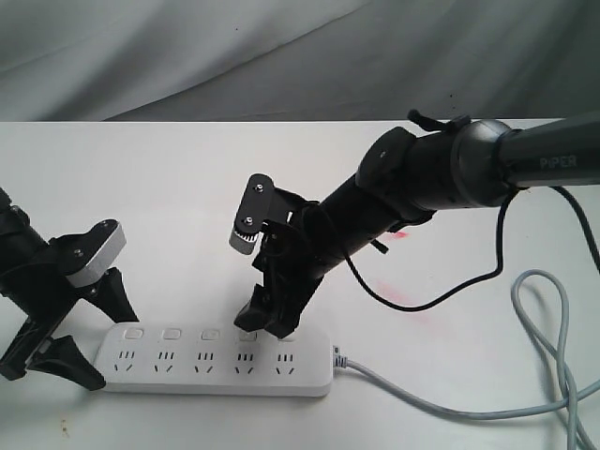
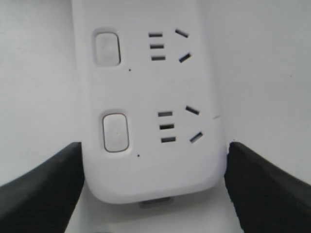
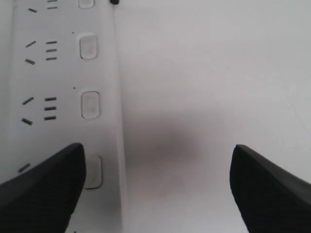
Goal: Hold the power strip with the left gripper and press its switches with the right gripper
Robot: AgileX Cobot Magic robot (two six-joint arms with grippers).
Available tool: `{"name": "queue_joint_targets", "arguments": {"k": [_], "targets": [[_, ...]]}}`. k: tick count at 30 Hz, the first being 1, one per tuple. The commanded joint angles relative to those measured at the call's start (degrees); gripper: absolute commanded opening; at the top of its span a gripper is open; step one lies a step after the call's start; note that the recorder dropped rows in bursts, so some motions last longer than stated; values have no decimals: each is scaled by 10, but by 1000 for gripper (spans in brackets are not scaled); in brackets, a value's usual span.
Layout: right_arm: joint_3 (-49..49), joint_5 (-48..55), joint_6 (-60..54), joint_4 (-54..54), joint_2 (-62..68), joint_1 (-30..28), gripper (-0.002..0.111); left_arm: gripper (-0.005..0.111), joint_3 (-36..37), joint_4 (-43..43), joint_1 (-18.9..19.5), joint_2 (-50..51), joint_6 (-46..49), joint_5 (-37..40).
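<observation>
The white power strip (image 1: 216, 361) lies flat near the table's front edge, sockets up. My left gripper (image 1: 94, 333) straddles its left end, and in the left wrist view both black fingers (image 2: 48, 189) press against the two long sides of the power strip (image 2: 150, 97). The row of switches (image 1: 172, 334) runs along the far edge. My right gripper (image 1: 267, 323) stands open over the cord-side half. In the right wrist view one finger (image 3: 43, 184) partly covers a switch (image 3: 93, 172); the other hangs over bare table.
The strip's grey cord (image 1: 544, 375) loops across the table at the right. A thin black cable (image 1: 441, 295) hangs from the right arm in a loop. A faint pink smear (image 1: 398, 295) marks the white table (image 1: 187, 187). Grey cloth hangs behind.
</observation>
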Motion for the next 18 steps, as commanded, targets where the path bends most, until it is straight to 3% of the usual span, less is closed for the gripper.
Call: {"name": "queue_joint_targets", "arguments": {"k": [1, 18], "targets": [[3, -3, -3, 7, 5, 5, 75, 42, 2, 3, -2, 1, 3, 2], [3, -31, 0, -26, 19, 6, 75, 42, 2, 3, -2, 1, 3, 2]]}}
